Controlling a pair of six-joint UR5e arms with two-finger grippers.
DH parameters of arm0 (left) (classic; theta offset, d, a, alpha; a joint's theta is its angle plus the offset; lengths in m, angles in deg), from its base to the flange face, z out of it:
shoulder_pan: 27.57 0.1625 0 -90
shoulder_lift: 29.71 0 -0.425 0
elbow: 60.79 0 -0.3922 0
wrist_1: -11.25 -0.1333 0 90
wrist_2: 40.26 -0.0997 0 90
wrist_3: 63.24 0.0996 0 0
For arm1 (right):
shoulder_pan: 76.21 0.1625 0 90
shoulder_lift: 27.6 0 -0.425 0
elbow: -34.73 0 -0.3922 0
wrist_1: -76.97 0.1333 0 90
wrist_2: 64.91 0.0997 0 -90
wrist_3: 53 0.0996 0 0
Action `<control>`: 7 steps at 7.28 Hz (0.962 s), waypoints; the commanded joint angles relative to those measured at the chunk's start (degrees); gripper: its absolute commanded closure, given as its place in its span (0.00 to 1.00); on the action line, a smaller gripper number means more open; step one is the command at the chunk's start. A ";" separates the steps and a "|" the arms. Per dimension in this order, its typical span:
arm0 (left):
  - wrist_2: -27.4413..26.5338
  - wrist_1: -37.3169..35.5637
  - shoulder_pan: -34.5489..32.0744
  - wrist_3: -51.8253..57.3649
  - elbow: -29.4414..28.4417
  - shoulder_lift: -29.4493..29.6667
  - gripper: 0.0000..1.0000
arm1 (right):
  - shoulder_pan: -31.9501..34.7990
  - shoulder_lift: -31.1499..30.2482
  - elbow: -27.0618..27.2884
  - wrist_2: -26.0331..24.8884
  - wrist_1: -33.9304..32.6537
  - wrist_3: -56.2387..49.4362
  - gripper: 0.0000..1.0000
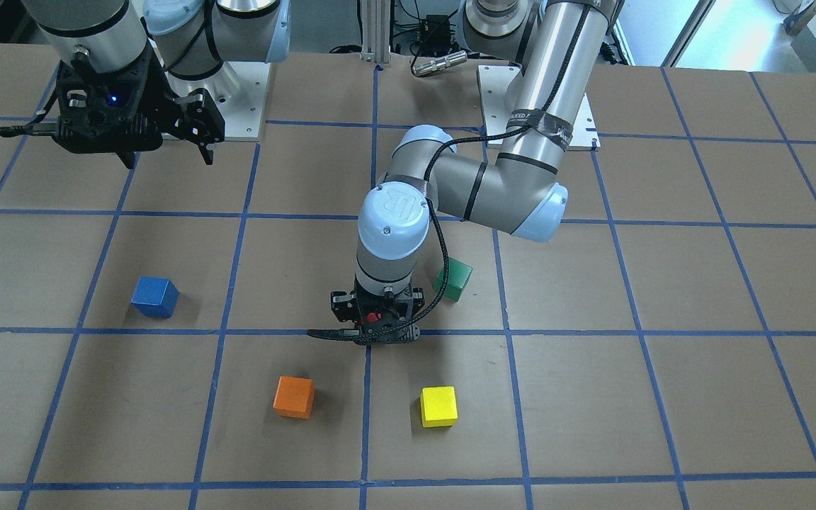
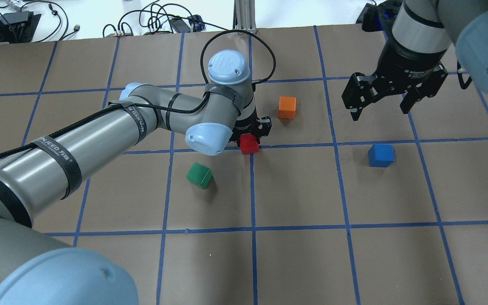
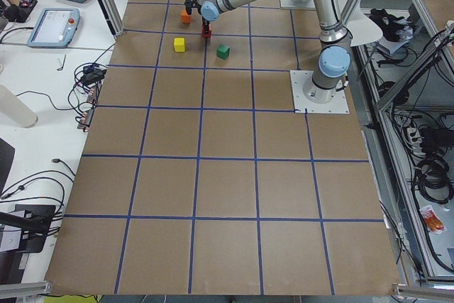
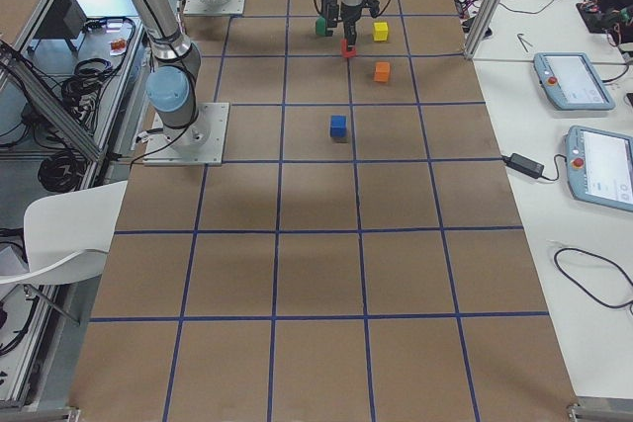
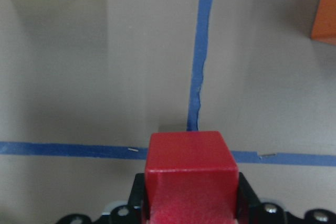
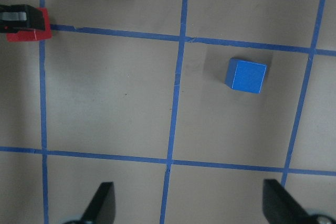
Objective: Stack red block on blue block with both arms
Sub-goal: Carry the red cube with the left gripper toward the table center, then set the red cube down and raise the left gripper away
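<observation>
Brown paper ruled into squares by blue tape covers the table [image 2: 295, 190], and nothing on it is a container: only loose cubes.

The left gripper [image 1: 376, 329] points straight down with its fingers closed against two opposite sides of the red block [image 2: 249, 144]. That block is well apart from the blue block [image 2: 381, 155], on the robot's left of it. Whether it has cleared the paper I cannot tell.

The right gripper [image 2: 380, 112] hangs raised near the blue block with its fingers spread wide, holding nothing. The blue block stands alone, its top bare.

The step in hand looks like the set-down. Next would be the opening of the left gripper. The red block must be resting on the paper, apart from the blue block, before release.
</observation>
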 commanded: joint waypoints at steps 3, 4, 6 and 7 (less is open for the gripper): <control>2.20 0.46 0.52 -0.47 -0.71 -1.55 0.00 | -0.18 1.80 -0.17 -0.69 -1.31 0.23 0.00; 3.09 0.98 3.39 0.41 -1.14 -4.61 0.00 | -0.18 2.07 -0.17 -0.26 -2.79 0.23 0.00; 4.95 11.90 14.17 12.10 -1.76 -10.59 0.00 | 0.08 5.74 -0.69 0.01 -8.74 0.06 0.00; 2.42 15.63 17.28 17.33 -1.76 -13.32 0.00 | 0.78 7.93 -0.69 0.10 -11.56 0.23 0.00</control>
